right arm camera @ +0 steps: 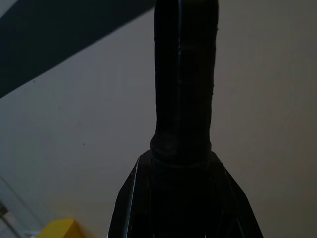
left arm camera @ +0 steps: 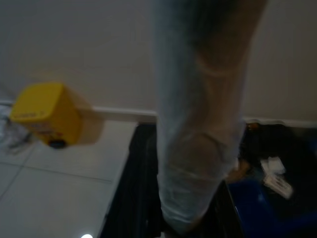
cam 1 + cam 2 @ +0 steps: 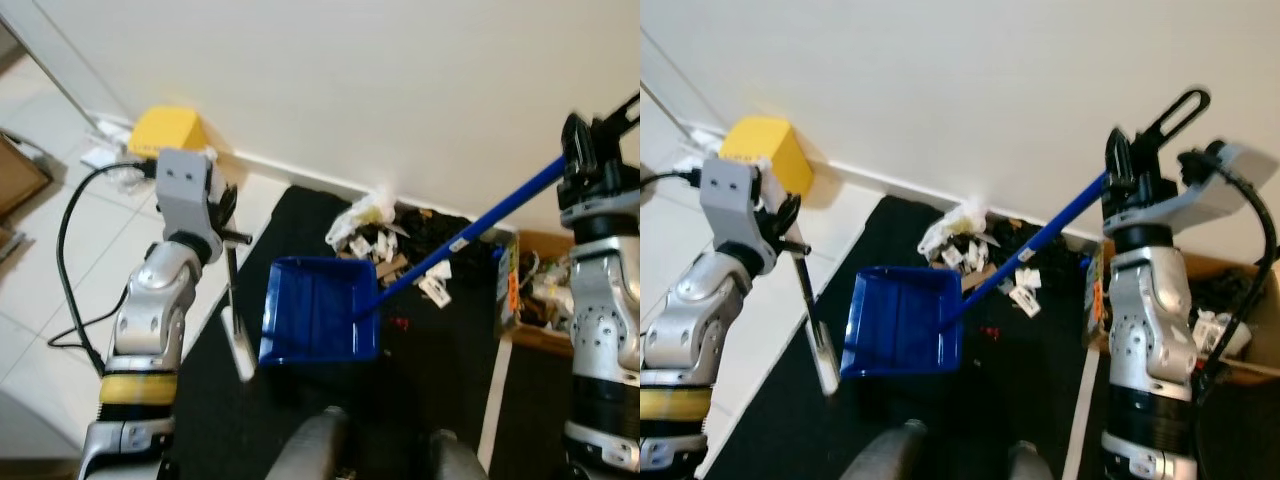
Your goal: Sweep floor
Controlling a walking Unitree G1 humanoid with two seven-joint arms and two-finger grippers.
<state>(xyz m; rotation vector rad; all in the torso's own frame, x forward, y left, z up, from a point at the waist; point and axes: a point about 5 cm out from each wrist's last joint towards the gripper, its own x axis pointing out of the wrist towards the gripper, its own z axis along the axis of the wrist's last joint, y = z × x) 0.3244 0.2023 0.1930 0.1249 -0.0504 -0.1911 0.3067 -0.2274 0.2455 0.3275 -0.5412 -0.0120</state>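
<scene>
Left eye view: the right gripper [image 3: 1130, 170] is clamped on the long blue handle of the dustpan [image 3: 318, 312], whose blue tray rests on the black mat [image 3: 230, 400] just before a litter pile [image 3: 390, 240] by the wall. The left gripper [image 3: 228, 215] is closed around a thin broom [image 3: 236, 320], its pale head down on the mat beside the pan. A yellow box [image 3: 168, 128] sits against the baseboard.

Blue dustpan [image 3: 318, 312] glossy plastic; black mat [image 3: 240, 400] matt, rough; floor tiles [image 3: 60, 270] smooth, pale.
</scene>
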